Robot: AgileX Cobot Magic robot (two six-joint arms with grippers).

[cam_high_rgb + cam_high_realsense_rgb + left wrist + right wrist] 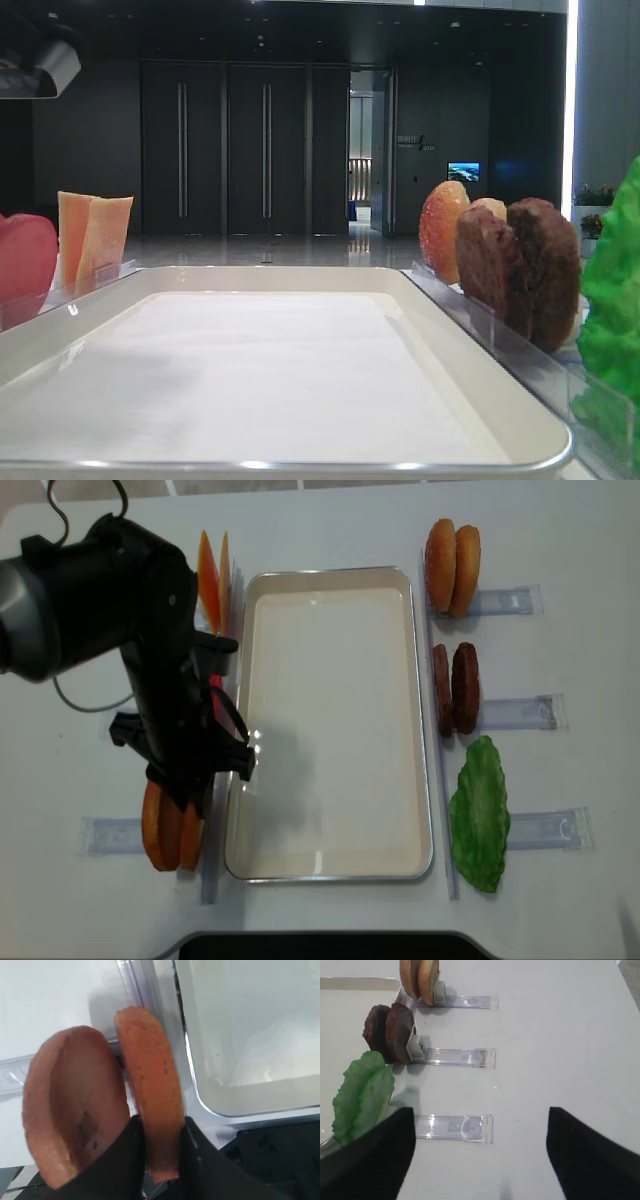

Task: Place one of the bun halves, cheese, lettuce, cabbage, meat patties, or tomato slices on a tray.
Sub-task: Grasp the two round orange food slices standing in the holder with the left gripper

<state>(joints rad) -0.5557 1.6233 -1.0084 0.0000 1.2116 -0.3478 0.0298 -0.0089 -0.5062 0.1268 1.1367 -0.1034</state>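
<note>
My left gripper [162, 1125] is shut on the edge of an upright bun half [150, 1080], at the tray's [200, 1095] near-left corner. A second bun half [70, 1110] stands just outside its left finger. From above, the left gripper [190, 790] is over this pair [165, 835] beside the tray [330, 572]. My right gripper [480, 1110] is open over bare table, right of the green lettuce leaves [362, 1095]. I cannot tell cabbage from lettuce. Meat patties [455, 688], two more bun halves [452, 568], cheese [212, 575] and a tomato slice [22, 258] stand in racks.
Clear plastic racks [455, 1127] line both long sides of the tray and stick out onto the white table. The left arm's dark body [110, 600] covers the middle left racks. A dark edge [320, 947] marks the table's front.
</note>
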